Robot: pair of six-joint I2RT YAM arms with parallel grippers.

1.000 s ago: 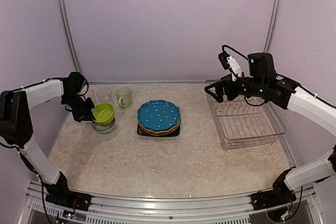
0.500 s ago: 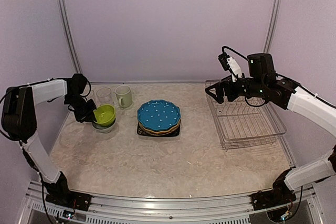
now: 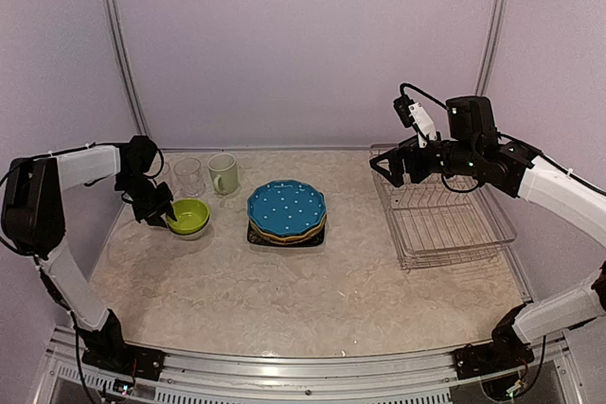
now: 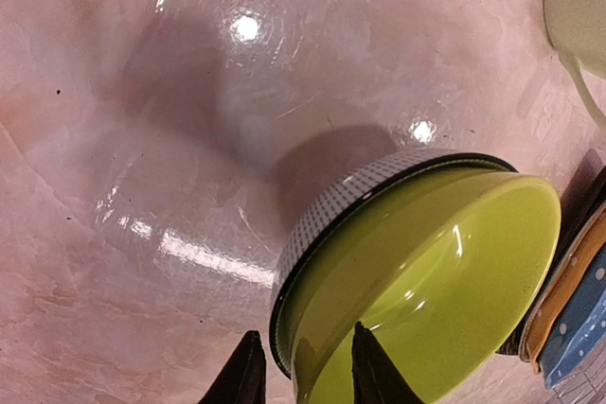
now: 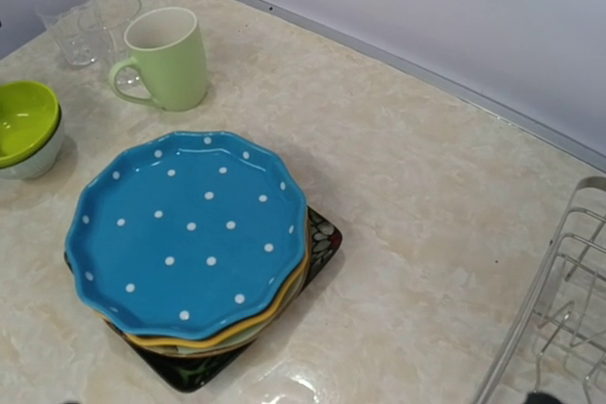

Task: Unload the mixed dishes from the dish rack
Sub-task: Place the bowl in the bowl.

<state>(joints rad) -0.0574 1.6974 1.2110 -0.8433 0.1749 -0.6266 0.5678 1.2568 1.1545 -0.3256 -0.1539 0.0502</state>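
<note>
The left claw (image 4: 308,376) pinches the rim of the lime bowl (image 4: 426,272), nested in a white bowl (image 5: 36,160) on the worktop (image 3: 303,290). The right claw (image 3: 383,169) hangs by the rack (image 3: 445,224); I cannot tell its opening.

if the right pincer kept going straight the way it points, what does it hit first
Likely the blue plate: the right pincer aims at it from above the rack edge, and nothing shows in between. Depth is unclear, though.
</note>
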